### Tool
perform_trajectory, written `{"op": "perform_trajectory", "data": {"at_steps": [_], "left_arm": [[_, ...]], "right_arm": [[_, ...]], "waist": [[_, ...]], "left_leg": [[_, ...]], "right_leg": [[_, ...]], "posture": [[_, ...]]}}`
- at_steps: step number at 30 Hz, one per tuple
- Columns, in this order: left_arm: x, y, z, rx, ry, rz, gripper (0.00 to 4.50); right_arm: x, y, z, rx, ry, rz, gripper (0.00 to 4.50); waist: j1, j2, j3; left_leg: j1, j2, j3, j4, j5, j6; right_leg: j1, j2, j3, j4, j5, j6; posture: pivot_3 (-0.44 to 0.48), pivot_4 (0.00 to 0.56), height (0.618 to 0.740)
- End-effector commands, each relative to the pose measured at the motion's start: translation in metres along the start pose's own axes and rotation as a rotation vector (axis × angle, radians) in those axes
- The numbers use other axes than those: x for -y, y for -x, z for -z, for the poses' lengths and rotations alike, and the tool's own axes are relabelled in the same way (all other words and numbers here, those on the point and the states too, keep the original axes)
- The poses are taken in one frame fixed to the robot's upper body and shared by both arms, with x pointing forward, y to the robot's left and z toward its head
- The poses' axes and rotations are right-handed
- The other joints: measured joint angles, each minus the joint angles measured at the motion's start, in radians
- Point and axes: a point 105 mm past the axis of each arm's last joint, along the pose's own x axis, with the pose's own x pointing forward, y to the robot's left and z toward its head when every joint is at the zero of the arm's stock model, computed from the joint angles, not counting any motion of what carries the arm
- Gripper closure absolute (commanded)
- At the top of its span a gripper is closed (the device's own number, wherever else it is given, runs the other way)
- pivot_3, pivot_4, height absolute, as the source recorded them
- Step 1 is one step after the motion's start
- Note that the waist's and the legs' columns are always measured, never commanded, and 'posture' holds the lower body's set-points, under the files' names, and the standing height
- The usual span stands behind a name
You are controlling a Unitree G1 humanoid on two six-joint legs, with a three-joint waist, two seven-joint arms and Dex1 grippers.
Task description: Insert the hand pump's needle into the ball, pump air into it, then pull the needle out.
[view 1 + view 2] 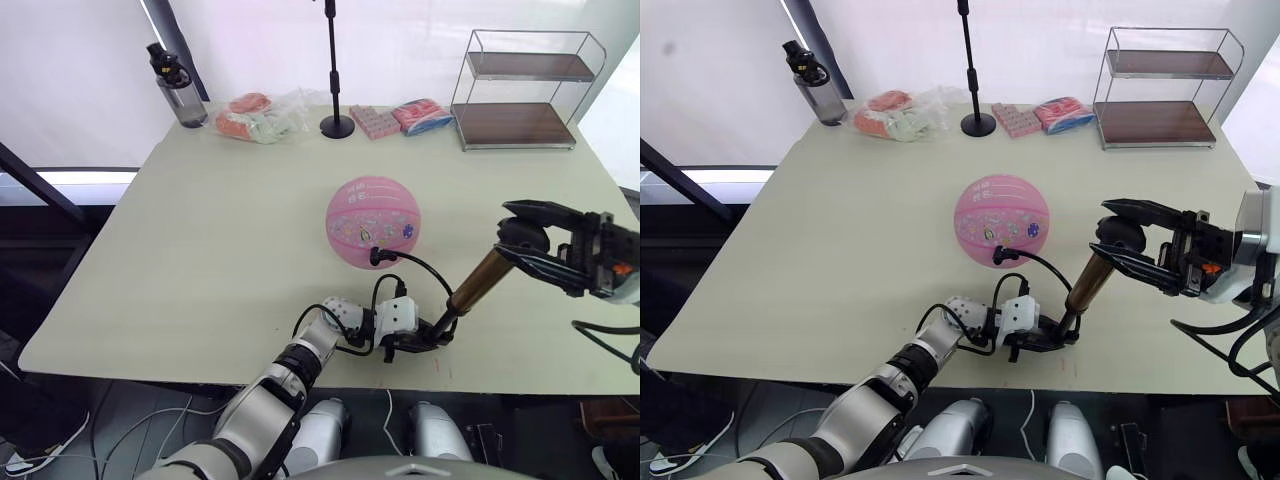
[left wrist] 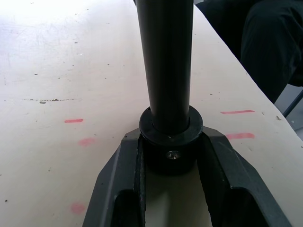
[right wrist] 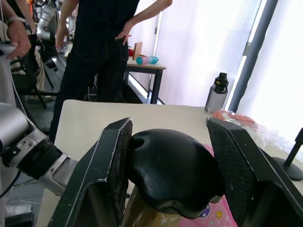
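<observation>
The pink ball (image 1: 373, 222) rests mid-table. At its near side sits the needle's black fitting (image 1: 378, 257); the pin itself is hidden. From there the thin black hose (image 1: 432, 270) loops to the hand pump (image 1: 478, 283), whose bronze barrel leans up toward the right. My left gripper (image 1: 415, 338) lies at the table's front edge, shut on the pump's black bottom cap (image 2: 171, 137). The pump's black handle (image 3: 173, 168) sits between the fingers of my right gripper (image 1: 505, 230). Both pads touch it, so this gripper is closed on it.
Along the far edge stand a water bottle (image 1: 177, 88), a plastic bag of packets (image 1: 262, 117), a black stand pole (image 1: 334, 70), pink packets (image 1: 400, 118) and a wire shelf (image 1: 525, 90). A person (image 3: 102, 42) stands beyond the table in the right wrist view.
</observation>
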Motion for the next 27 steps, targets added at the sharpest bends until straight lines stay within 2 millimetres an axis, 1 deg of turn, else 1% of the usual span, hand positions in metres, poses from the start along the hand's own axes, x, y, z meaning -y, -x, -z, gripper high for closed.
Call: {"op": "perform_trajectory", "data": {"at_steps": [1, 3, 7, 11, 13, 18, 20, 21, 26, 27], "left_arm": [[0.017, 0.005, 0.030, -0.095, 0.083, 0.029, 3.41], [0.017, 0.006, 0.030, -0.096, 0.080, 0.029, 3.41], [0.018, 0.005, 0.030, -0.096, 0.078, 0.031, 3.41], [0.019, 0.005, 0.030, -0.092, 0.086, 0.030, 3.41], [0.019, 0.004, 0.030, -0.090, 0.088, 0.028, 3.41], [0.019, 0.005, 0.030, -0.091, 0.090, 0.025, 3.41], [0.020, 0.005, 0.031, -0.091, 0.090, 0.025, 3.41], [0.020, 0.005, 0.031, -0.091, 0.090, 0.025, 3.41], [0.020, 0.006, 0.031, -0.092, 0.092, 0.029, 3.41], [0.020, 0.006, 0.031, -0.092, 0.092, 0.030, 3.41]], "right_arm": [[-0.011, 0.000, 0.028, -0.081, -0.016, -0.023, 2.40], [-0.016, -0.001, 0.041, -0.092, -0.033, -0.027, 2.40], [-0.021, -0.003, 0.058, -0.089, -0.062, -0.017, 2.40], [-0.032, 0.000, 0.089, -0.142, -0.071, -0.013, 2.40], [-0.033, 0.003, 0.101, -0.150, -0.069, 0.016, 2.40], [-0.040, 0.006, 0.119, -0.175, -0.039, 0.016, 2.40], [-0.042, 0.006, 0.119, -0.170, -0.036, 0.012, 2.40], [-0.041, 0.005, 0.115, -0.155, -0.038, 0.011, 2.40], [-0.033, 0.002, 0.088, -0.073, -0.045, 0.022, 2.40], [-0.029, 0.002, 0.079, -0.056, -0.039, 0.027, 2.40]], "waist": [[-0.002, 0.000, 0.000], [-0.003, 0.000, -0.001], [-0.008, 0.001, -0.001], [-0.012, 0.000, -0.002], [-0.019, 0.000, -0.004], [-0.021, 0.001, -0.007], [-0.021, 0.000, -0.009], [-0.021, 0.000, -0.009], [-0.021, 0.000, -0.010], [-0.021, 0.000, -0.010]], "left_leg": [[0.000, 0.000, 0.000, 0.000, 0.000, 0.000], [0.001, 0.000, 0.000, 0.000, 0.000, 0.000], [0.001, 0.000, 0.000, 0.000, 0.000, 0.000], [0.001, 0.000, 0.000, 0.000, 0.000, 0.000], [0.002, 0.000, 0.000, 0.000, 0.000, 0.000], [0.002, 0.000, 0.000, 0.000, 0.000, 0.000], [0.003, 0.000, 0.000, 0.000, 0.000, 0.000], [0.003, 0.000, 0.000, 0.000, 0.000, 0.000], [0.002, 0.000, 0.000, 0.000, 0.000, 0.000], [0.002, 0.000, -0.001, 0.000, 0.000, 0.000]], "right_leg": [[0.000, 0.000, 0.000, 0.000, 0.000, 0.000], [0.000, 0.000, 0.000, 0.000, 0.000, 0.000], [0.000, 0.000, 0.000, 0.000, 0.000, 0.000], [0.001, 0.001, 0.000, 0.000, 0.000, 0.000], [0.001, 0.001, 0.000, 0.000, 0.000, 0.000], [0.001, 0.001, 0.000, 0.000, 0.000, 0.000], [0.002, 0.001, 0.000, 0.000, 0.000, 0.000], [0.002, 0.001, 0.000, 0.000, 0.000, 0.000], [0.001, 0.001, 0.000, 0.000, 0.000, 0.000], [0.001, 0.001, 0.000, 0.000, 0.000, 0.000]], "posture": [[0.000, 0.150, 0.736], [0.000, 0.150, 0.736], [0.000, 0.150, 0.736], [0.000, 0.150, 0.736], [0.000, 0.150, 0.736], [0.000, 0.150, 0.736], [0.000, 0.150, 0.736], [0.000, 0.150, 0.736], [0.000, 0.150, 0.736], [0.000, 0.150, 0.736]]}}
